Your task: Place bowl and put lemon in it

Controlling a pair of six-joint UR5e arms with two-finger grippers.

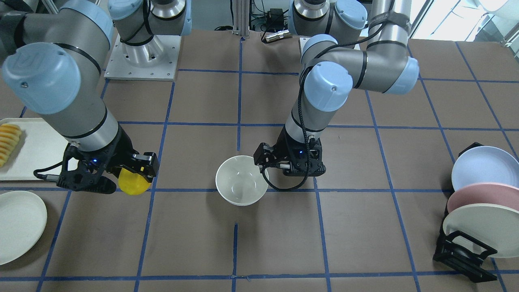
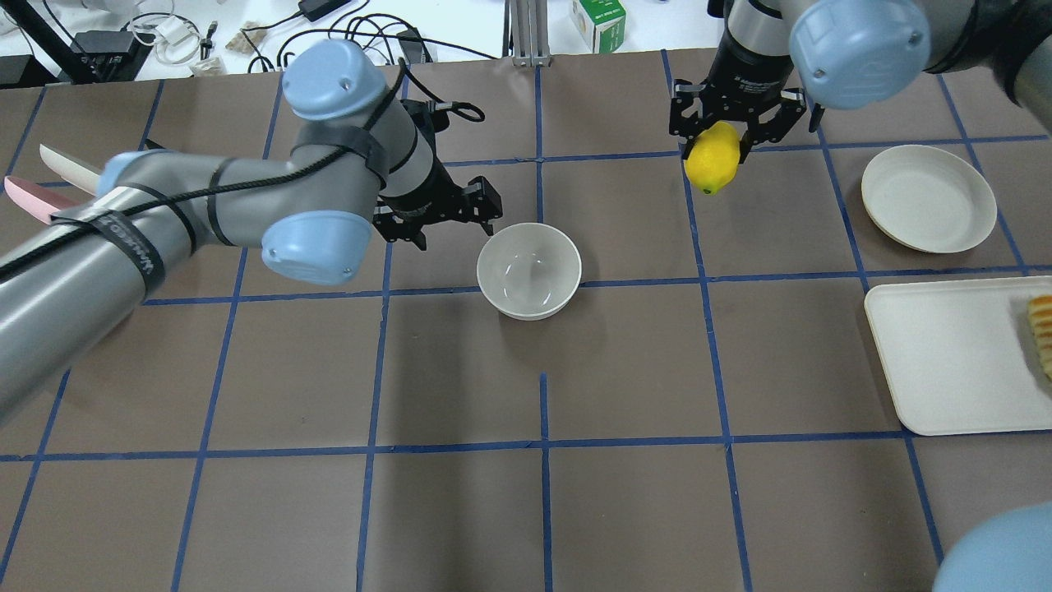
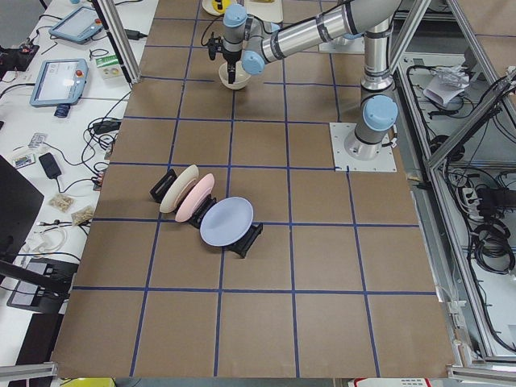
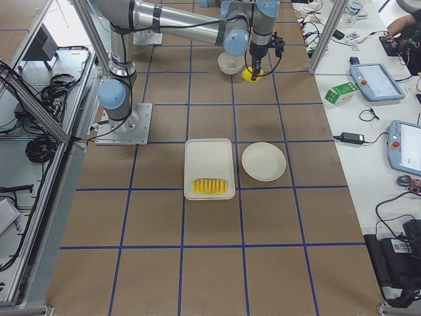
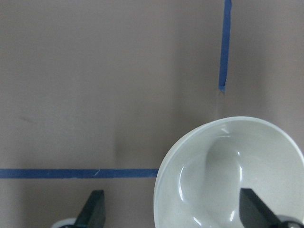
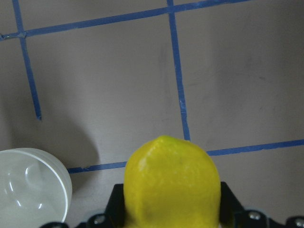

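The off-white bowl (image 2: 529,270) stands upright and empty on the brown table, near the middle; it also shows in the front view (image 1: 241,180). My left gripper (image 2: 452,220) is open just beside the bowl on the robot's left. In the left wrist view its fingers (image 5: 95,209) are spread wide over the bowl's (image 5: 228,175) near rim and do not grip it. My right gripper (image 2: 713,146) is shut on the yellow lemon (image 2: 711,168) and holds it above the table, well to the bowl's right. The lemon (image 6: 171,180) fills the lower part of the right wrist view.
A flat off-white plate (image 2: 929,197) and a white tray (image 2: 953,353) with a ridged golden bread roll lie at the right. A black rack with three plates (image 1: 482,202) stands on the robot's far left. Blue tape lines grid the table.
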